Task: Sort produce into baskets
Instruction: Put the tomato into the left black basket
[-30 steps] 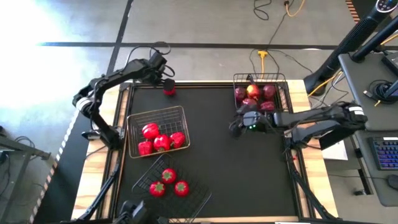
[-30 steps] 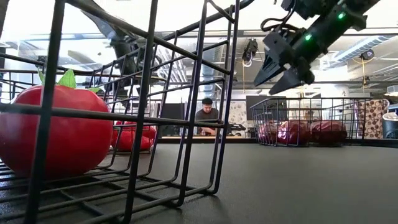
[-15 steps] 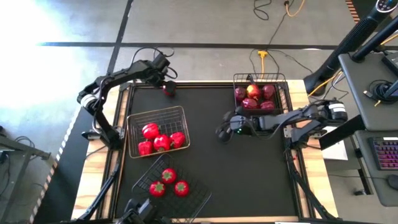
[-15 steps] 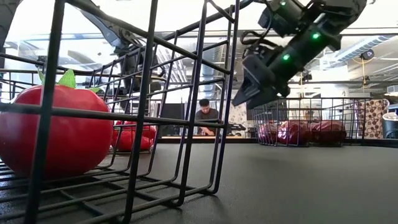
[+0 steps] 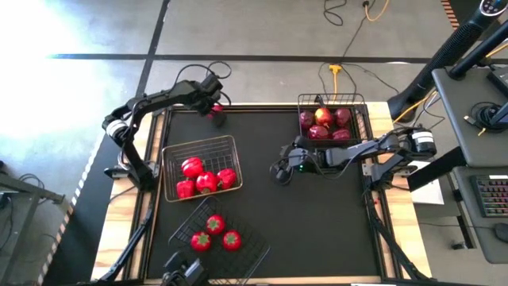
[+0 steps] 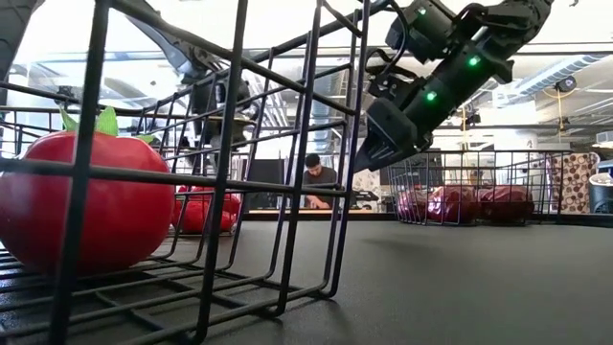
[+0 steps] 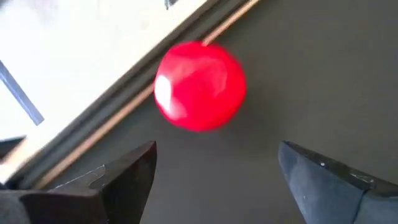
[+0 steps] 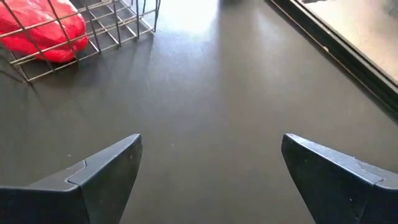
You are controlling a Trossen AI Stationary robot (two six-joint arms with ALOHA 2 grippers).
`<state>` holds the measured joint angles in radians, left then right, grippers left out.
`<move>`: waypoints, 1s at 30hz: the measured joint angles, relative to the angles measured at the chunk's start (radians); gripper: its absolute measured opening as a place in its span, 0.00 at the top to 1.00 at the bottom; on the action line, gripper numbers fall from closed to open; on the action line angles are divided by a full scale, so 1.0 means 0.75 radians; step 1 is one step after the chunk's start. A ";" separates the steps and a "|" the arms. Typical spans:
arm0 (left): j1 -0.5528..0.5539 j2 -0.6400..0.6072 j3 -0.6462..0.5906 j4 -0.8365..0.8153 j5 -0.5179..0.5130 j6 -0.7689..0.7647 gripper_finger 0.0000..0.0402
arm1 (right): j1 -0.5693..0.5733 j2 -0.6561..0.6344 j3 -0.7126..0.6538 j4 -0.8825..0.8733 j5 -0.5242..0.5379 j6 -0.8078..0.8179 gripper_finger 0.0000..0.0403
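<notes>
Left claw (image 7: 214,171) hovers with fingers spread wide over a loose round red fruit (image 7: 199,86), probably a tomato, lying on the black surface (image 5: 317,214) at its far edge, outside every basket. Smooth and glossy, it looks light but prone to roll or slip; grip across its widest middle. Right claw (image 8: 211,168), fingers apart and empty, hangs mid-surface near the apple basket (image 5: 367,119).

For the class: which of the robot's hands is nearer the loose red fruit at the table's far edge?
Left. The left hand hangs open right over the loose red fruit; the right hand is open mid-table, far from it.
</notes>
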<state>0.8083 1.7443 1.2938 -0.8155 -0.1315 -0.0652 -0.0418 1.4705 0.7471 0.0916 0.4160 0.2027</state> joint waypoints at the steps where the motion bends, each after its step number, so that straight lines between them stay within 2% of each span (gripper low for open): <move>1: -0.005 0.000 0.000 0.023 -0.003 0.018 0.21 | 0.000 0.001 0.000 0.002 0.000 -0.007 0.06; 5: -0.013 0.000 -0.001 0.086 -0.009 0.073 0.21 | 0.000 0.005 0.000 -0.003 -0.001 -0.029 0.06; 10: -0.034 0.005 0.000 0.305 0.014 0.042 0.21 | 0.000 0.005 0.000 0.008 0.000 -0.045 0.06; 12: -0.047 0.005 0.008 0.327 0.016 0.044 0.21 | 0.000 0.005 0.000 0.011 0.000 -0.053 0.06; 15: -0.065 0.001 0.042 0.280 0.016 0.054 0.21 | -0.001 0.005 0.000 0.021 0.001 -0.056 0.06; 21: -0.122 -0.053 0.075 -0.048 -0.018 0.027 0.21 | -0.001 0.022 0.000 0.064 0.002 -0.081 0.06; 24: -0.144 -0.127 -0.013 -0.046 -0.146 -0.003 0.21 | -0.001 0.041 -0.001 0.088 0.001 -0.108 0.06; 30: -0.132 -0.285 -0.366 0.300 -0.164 -0.011 0.21 | -0.001 0.050 -0.001 0.095 0.000 -0.116 0.06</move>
<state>0.7094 1.5307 1.0191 -0.5907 -0.2545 -0.0738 -0.0422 1.5078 0.7464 0.1629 0.4157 0.1158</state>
